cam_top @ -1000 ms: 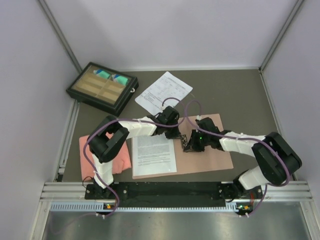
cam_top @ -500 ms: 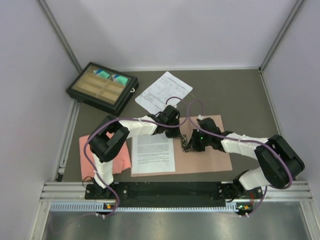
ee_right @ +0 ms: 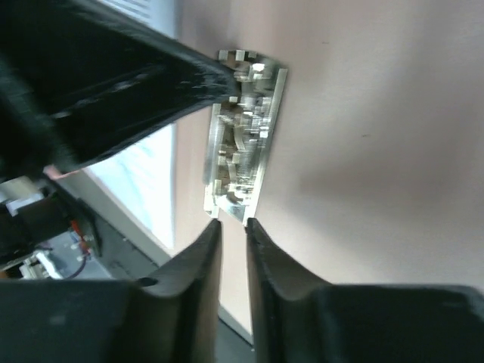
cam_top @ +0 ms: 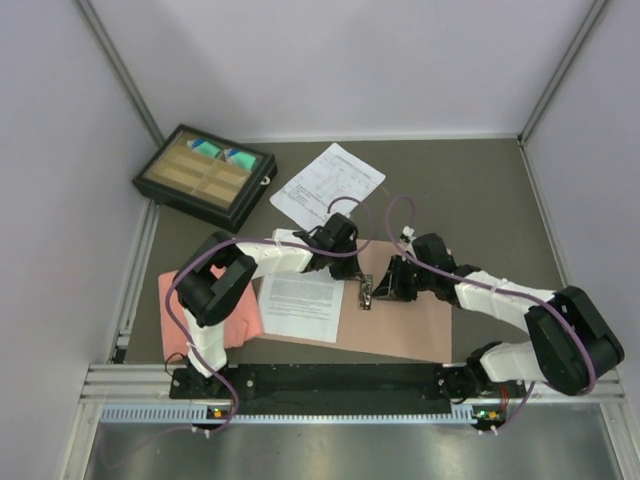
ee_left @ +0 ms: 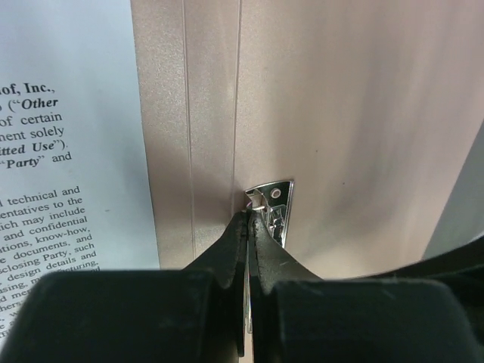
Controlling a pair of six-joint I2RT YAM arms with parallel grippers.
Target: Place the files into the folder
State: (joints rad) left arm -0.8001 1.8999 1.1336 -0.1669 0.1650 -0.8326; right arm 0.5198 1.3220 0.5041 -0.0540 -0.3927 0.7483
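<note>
Since paper can slide under the clip only once it lifts, both arms meet at the spine of the open folder. The left gripper is closed, tips on one end of the clip. The right gripper stands narrowly parted at the other end, holding nothing. The text sheet lies on the folder's left half. The other sheet lies on the table, at the back, beside a tray holding teal items.

At centre frame, the text sheet is lying on the left half of the folder. The second sheet is lying behind them, a tray is sitting upper left, and a cloth is lying lower left.
</note>
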